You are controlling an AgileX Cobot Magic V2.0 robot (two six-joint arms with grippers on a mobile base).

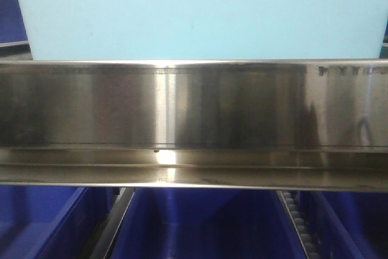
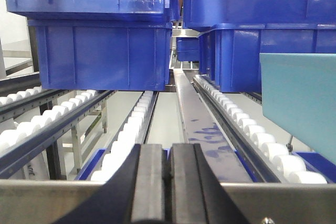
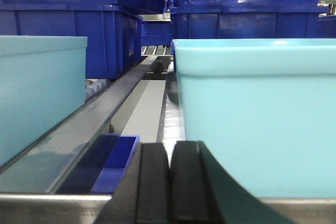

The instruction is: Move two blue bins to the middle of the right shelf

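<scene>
The left gripper (image 2: 164, 182) has its two black fingers (image 2: 148, 182) pressed together with nothing between them, and its base is cut off by the bottom edge of the left wrist view. The right gripper (image 3: 169, 182) is the same, with fingers (image 3: 152, 182) closed on each other and holding nothing. Both sit just in front of the shelf's steel front rail (image 2: 42, 200). Just beyond that rail, in the right wrist view, two light blue bins stand at the shelf's front edge. The right light blue bin (image 3: 257, 114) fills much of the frame, and the left light blue bin (image 3: 37, 93) is cropped by the left edge. A grey divider (image 3: 142, 103) runs back between them. In the left wrist view only a corner of one light blue bin shows, at the right edge, beside the white roller tracks (image 2: 231, 114). Stacked dark blue bins (image 2: 100, 51) sit further back on the shelf, their tops out of frame. A small dark blue tray (image 3: 113, 161) shows below the shelf's front edge, and which level it rests on is unclear. The front-facing view is mostly blocked by the rail, with a light blue bin above it and dark blue bins below. Neither arm shows there.
</scene>
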